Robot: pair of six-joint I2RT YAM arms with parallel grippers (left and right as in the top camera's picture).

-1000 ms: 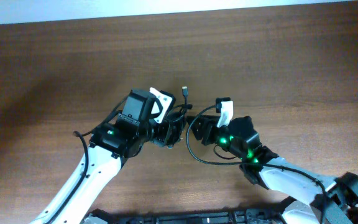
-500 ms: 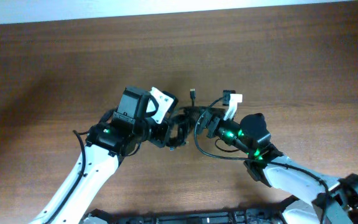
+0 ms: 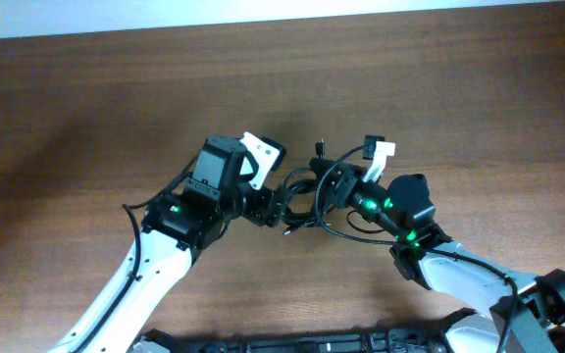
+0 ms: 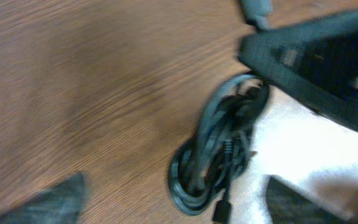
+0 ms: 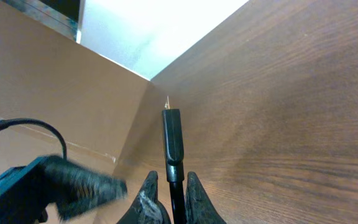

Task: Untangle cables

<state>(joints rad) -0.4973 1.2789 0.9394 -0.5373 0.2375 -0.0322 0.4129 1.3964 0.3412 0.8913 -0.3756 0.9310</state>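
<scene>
The cables (image 3: 302, 193) hang as a small black coil in the air between my two arms; in the left wrist view the coil (image 4: 219, 155) hangs from my right gripper with a plug end at its near side. My left gripper (image 3: 271, 204) stands open just left of the coil, its blurred fingers (image 4: 55, 202) wide apart and touching nothing. From the right, my right gripper (image 3: 328, 184) is shut on one cable just behind its plug (image 5: 171, 140), which points away past the fingertips (image 5: 149, 190). The same plug (image 3: 319, 149) sticks out toward the table's far side.
The brown wooden table (image 3: 86, 108) stretches around both arms. A thicker black wire (image 3: 130, 218) runs along the left arm. The right arm's dark body (image 4: 328, 62) fills the upper right of the left wrist view, close over the coil.
My left gripper has opened and let go of the coil. My right gripper moved onto the plug end and shut on that cable. The coil shifted slightly right.
</scene>
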